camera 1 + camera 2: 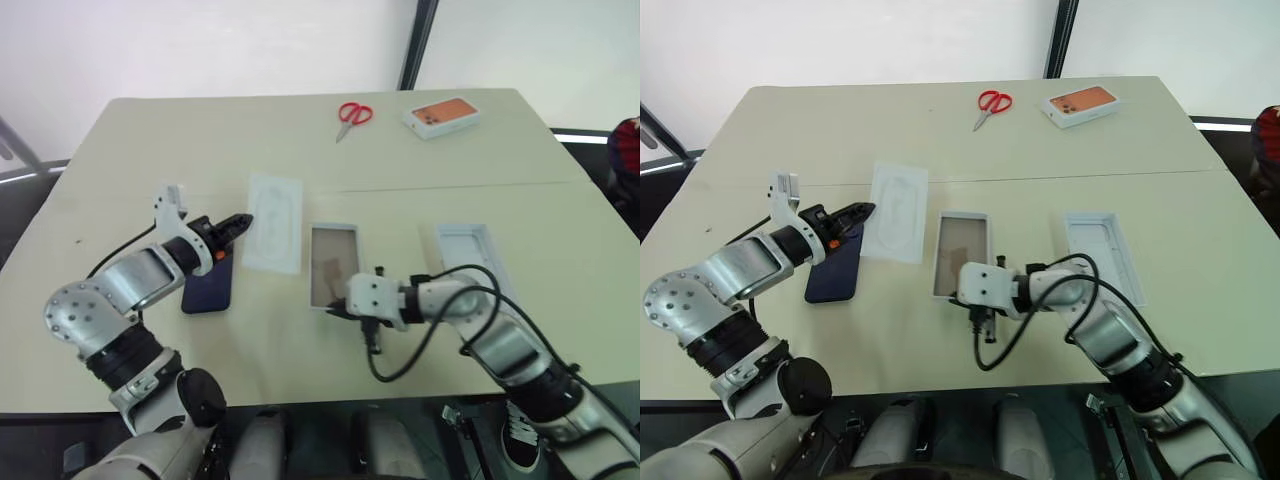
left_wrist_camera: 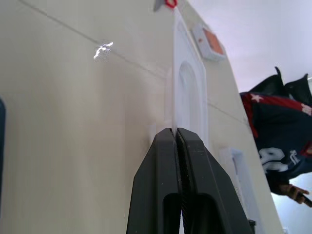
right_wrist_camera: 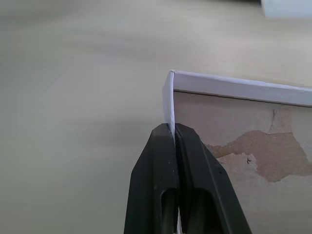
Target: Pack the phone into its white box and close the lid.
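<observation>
Phone (image 1: 209,283): slim, dark navy, glossy; lies flat on the table (image 1: 120,180) at the robot's left, partly under the left arm. Likely dense for its size, rigid, slippery, breakable. Best taken across the long edges, not by the flat faces.

White box (image 1: 333,263): shallow tray with brownish stained floor, mid-table, empty. Thin card, light; will probably slide or tip if tugged by one wall. Right gripper (image 3: 174,130) is clenched on the wall at the tray's near corner.

Lid (image 1: 474,252): white shell, open side up, to the right of the tray, apart from it. Light, flexes easily.

Left gripper (image 1: 240,222): clamped shut, raised just past the phone, pinching the edge of the flat white insert (image 1: 273,221).

Table smooth, pale beige. Red scissors (image 1: 352,116) and orange-printed box (image 1: 441,116) at the far edge. Pale wall beyond.
</observation>
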Robot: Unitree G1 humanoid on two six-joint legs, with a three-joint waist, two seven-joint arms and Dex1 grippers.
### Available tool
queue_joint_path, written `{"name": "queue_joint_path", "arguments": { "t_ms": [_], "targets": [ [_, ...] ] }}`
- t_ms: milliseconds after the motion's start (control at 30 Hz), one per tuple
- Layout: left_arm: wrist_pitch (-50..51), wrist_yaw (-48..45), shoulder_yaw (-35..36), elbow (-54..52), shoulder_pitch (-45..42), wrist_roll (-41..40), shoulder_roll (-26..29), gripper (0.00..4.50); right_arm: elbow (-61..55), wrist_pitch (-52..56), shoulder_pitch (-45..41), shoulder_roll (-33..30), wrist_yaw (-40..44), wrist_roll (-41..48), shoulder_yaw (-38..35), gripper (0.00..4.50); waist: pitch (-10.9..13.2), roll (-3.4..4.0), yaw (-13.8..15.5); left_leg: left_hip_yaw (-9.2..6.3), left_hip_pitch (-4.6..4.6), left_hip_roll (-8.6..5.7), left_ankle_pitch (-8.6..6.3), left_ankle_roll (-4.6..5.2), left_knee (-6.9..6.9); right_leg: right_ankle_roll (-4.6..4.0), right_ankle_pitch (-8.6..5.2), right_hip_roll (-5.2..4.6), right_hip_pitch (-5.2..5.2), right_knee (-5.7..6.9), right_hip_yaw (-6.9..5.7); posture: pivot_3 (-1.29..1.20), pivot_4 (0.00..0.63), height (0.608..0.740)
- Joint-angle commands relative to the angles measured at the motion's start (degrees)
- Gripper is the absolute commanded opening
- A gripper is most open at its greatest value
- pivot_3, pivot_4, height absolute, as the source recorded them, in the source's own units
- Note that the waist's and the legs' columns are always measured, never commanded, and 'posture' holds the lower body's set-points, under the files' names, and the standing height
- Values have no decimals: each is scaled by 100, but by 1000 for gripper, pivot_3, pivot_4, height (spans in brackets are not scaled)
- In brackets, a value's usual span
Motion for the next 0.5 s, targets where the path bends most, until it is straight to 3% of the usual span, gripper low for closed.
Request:
{"name": "queue_joint_path", "arguments": {
  "t_ms": [33,200,300,367,433,500],
  "targets": [
    [-19,136,-36,-29,-53,-204,-31,0,210,-16,-208,176,-76,-272,197,40,0,-4,9,0,-1,-3,0,0,0,0,0,-4,0,-1,0,0,150,740],
    [-52,295,-132,8,-37,-276,-103,0,474,-49,-435,365,-8,-414,302,40,0,-5,-13,-1,-1,-2,1,-1,2,0,0,-2,-2,3,0,0,150,740],
    [-74,423,-232,-1,8,-268,-188,0,437,-131,-461,412,0,-381,241,887,0,-5,-13,-1,-2,-2,1,-1,0,0,0,-1,-3,2,0,0,150,740],
    [-47,482,-276,12,53,-301,-242,0,368,-290,-415,410,-36,-299,82,2020,0,-5,-13,-1,-2,-2,1,-1,0,0,0,-2,-3,2,1,0,150,740],
    [-19,542,-319,8,99,-320,-311,0,193,-298,-333,351,12,-55,-194,2815,0,-5,-13,-1,-2,-2,1,-1,-1,0,0,-1,-4,2,1,0,150,740],
    [-31,673,-306,44,100,-348,-455,0,-61,-100,-213,218,147,297,-534,2815,0,-5,4,0,-2,-1,0,-1,-1,0,0,-2,-4,2,1,0,150,740]
  ]
}}
